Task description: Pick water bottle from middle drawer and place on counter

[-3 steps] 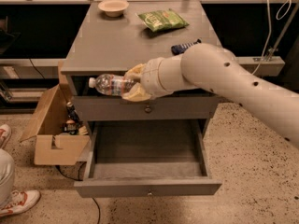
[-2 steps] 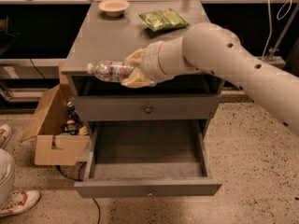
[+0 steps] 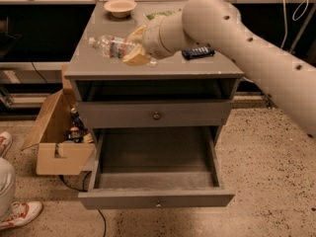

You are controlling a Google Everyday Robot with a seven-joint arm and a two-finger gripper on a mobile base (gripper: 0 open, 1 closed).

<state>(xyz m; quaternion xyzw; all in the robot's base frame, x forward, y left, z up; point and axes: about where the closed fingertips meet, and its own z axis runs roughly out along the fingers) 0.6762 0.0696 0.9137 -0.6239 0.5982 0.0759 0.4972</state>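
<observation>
**Water Bottle Gripped Over the Desk, Middle Drawer Standing Open**

At 7 o'clock in the scene, a white sneaker with red trim (image 3: 15, 215) rests on the speckled floor (image 3: 266, 147). Just right of it stands an open brown cardboard box (image 3: 57, 154), beside the cabinet, with a small dark bottle with a black cap (image 3: 75, 118) upright inside. A thin black cable (image 3: 101, 222) runs over the floor near the box's 5 o'clock corner.

On the broad flat grey desk (image 3: 94, 67), a round pale bowl (image 3: 120, 7) sits at the 11 o'clock corner. The small clear crinkly plastic water bottle (image 3: 111, 47) lies nearly level over the desk's 9 o'clock side, its white cap pointing to 10 o'clock. Whether it touches the surface cannot be told. The tan two-finger pincer (image 3: 131, 48) is clenched on the bottle's base end, with one finger above it and one below.

Beneath the desk, a closed grey upper drawer front with a brass-coloured knob (image 3: 156, 116) faces forward. Under it, the wide shallow grey middle drawer (image 3: 155, 154) is pulled out toward 6 o'clock, a tiny round knob on its low front panel.

At the desk's 12 o'clock edge, a green packet (image 3: 159, 15) shows partly behind the wrist. A dark blue wrapped snack bar lies flat at 3 o'clock of the pincer. The thick cream arm (image 3: 247, 43) enters from the 3 o'clock side.
</observation>
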